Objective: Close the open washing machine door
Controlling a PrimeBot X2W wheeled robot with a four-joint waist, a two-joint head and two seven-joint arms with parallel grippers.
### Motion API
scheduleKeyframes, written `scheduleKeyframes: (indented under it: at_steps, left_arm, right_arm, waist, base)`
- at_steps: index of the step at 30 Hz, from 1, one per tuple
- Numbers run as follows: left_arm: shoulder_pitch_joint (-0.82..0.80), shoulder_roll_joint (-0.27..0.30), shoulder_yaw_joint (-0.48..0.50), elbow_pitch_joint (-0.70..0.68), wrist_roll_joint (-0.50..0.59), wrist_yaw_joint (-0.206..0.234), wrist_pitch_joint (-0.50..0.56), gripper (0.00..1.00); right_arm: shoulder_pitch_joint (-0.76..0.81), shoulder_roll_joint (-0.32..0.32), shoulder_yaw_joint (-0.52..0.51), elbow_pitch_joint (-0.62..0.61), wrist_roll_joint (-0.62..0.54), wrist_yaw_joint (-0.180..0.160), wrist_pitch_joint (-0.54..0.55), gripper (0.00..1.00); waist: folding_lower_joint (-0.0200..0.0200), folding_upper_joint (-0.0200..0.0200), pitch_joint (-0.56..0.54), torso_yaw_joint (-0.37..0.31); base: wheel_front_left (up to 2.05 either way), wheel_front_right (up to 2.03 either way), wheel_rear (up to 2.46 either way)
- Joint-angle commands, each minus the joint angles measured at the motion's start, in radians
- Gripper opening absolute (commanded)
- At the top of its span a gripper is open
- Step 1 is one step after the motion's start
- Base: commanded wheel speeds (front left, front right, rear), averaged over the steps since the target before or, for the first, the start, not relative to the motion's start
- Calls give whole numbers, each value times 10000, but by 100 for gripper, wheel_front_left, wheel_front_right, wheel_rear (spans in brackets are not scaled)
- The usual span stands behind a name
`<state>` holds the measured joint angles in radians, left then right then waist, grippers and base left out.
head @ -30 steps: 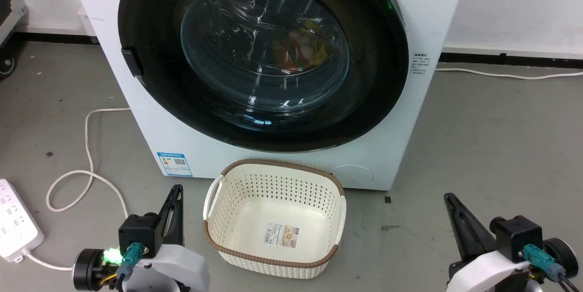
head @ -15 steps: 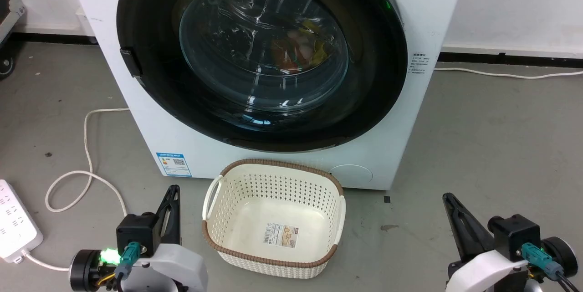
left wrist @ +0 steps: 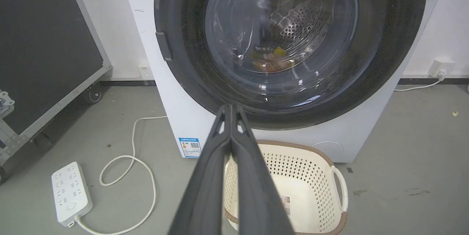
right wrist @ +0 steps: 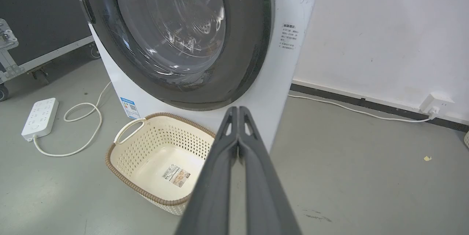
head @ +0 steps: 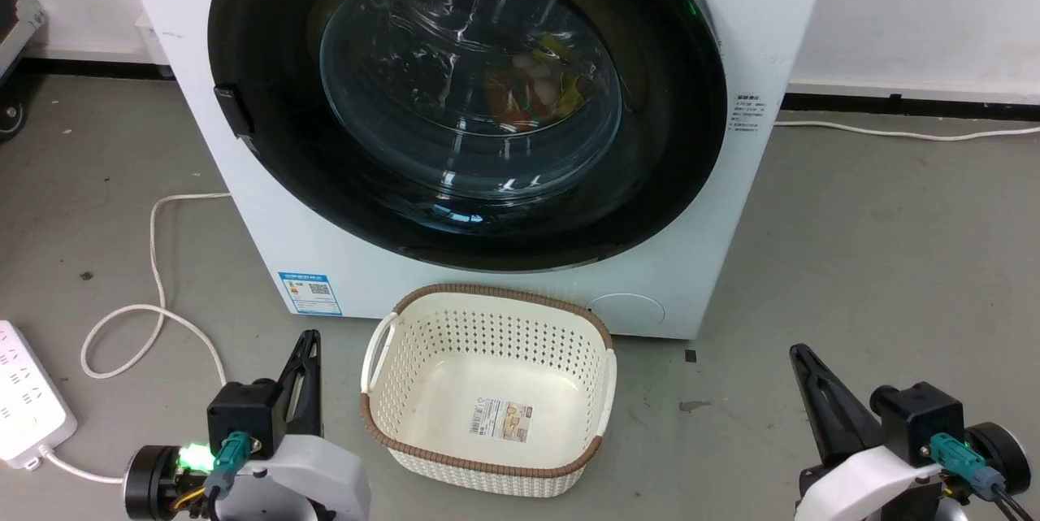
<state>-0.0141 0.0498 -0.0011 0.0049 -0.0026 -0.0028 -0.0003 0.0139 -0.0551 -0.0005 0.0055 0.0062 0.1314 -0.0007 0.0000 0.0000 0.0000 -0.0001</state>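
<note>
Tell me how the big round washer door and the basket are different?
The washing machine door is round and glossy black with clear glass; the basket is cream and squarish, full of little holes, with a brown rim. The door is wider than the basket. The door stands upright; the basket sits on the floor, open on top. Both let you see inside.

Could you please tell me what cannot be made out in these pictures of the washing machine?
- washing machine door: top cut off by the upper edge in all views; whether it has latched cannot be told.
- coloured items behind the glass: head view, blurred by reflections.
- basket label: head view, print too small.
- blue sticker: head view, print too small.
</note>
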Motion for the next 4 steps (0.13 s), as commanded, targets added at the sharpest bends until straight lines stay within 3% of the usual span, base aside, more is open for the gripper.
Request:
scheduleKeyframes:
  at_steps: [1,4]
  left_arm:
    - [141,5,11,-49,26,28,3,0]
    - [141,5,11,-49,26,28,3,0]
  right_arm:
    - [-139,49,5,-55,-62,-7,7,0]
    - [-139,49,5,-55,-62,-7,7,0]
  waist:
    - [0,0,0,1]
    - [0,0,0,1]
  base:
    - [0,0,0]
    - [0,0,0]
